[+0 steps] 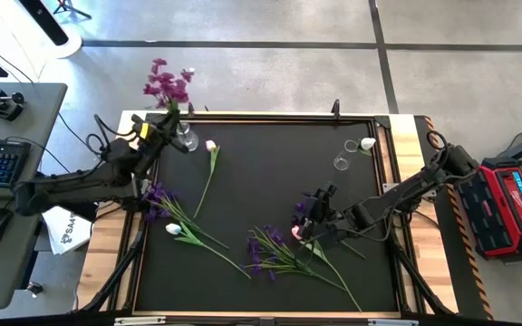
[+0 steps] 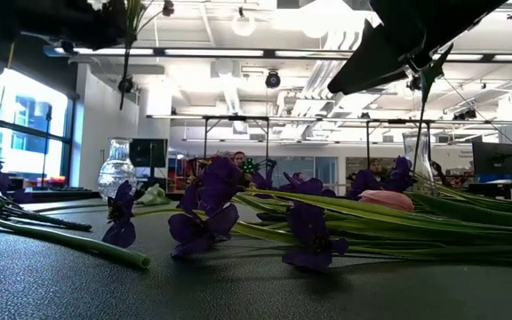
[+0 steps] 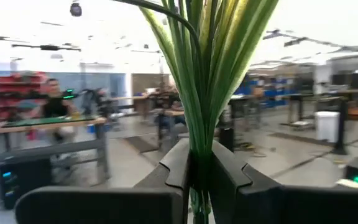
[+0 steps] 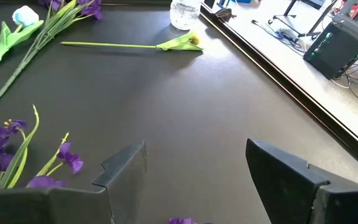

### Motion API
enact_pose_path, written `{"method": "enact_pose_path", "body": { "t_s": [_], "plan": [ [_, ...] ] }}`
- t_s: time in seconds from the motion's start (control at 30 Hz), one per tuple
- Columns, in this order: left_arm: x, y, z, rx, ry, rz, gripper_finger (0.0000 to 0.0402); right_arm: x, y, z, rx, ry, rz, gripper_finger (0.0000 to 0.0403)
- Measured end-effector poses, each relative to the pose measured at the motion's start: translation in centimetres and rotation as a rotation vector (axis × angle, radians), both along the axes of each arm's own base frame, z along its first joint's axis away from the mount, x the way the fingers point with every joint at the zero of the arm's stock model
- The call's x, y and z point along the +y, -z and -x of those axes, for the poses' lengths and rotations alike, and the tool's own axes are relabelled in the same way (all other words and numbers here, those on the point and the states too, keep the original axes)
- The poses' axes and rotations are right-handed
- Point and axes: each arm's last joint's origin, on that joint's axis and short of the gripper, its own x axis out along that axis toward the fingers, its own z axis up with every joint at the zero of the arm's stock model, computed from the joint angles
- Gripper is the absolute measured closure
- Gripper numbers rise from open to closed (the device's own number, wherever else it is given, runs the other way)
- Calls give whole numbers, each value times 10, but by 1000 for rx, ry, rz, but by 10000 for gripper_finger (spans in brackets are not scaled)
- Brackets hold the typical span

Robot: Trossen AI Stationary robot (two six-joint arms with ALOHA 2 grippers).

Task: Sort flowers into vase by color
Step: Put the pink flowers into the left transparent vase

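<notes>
Black mat (image 1: 270,181) covers most of the table, with a wood border (image 1: 417,163) round it. Two arms are over it. The left gripper (image 1: 165,129) sits at the far-left corner, fingers (image 3: 178,165) pressed onto the green stems of a purple bunch (image 1: 167,86), holding it upright just above the left vase (image 1: 187,138). The right gripper (image 1: 308,217) hangs low over the near-middle of the mat with its fingers (image 4: 126,165) spread wide and nothing between them.

Vases: two clear glass ones, the second (image 1: 346,156) near the far-right corner with a white bud (image 1: 368,143) right beside it.

Flowers lying flat, as far as I can count: a purple spray (image 1: 157,195) on the left, a white tulip (image 1: 174,229) just below it with its stem crossing, a yellow tulip (image 1: 210,146) lying near the left vase, and a tangle of purple blossoms (image 1: 265,254) plus a pink bud (image 1: 295,233) under the right gripper. Can't say exactly how many stems are in that tangle.
</notes>
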Motion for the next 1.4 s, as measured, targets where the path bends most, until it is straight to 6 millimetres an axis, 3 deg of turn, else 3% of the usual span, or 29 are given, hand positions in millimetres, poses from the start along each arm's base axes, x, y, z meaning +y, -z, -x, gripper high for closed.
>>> {"method": "enact_pose_path", "body": {
  "t_s": [0.17, 0.77, 1.4],
  "plan": [
    [16, 6, 8, -8, -117, 21, 375, 0, 0, 0, 6, -6, 8, 144],
    [58, 23, 11, 13, -105, 114, 375, 0, 0, 0, 5, -5, 7, 144],
    [69, 25, 18, 31, -101, 109, 375, 0, 0, 0, 4, -5, 7, 144]
  ]
}}
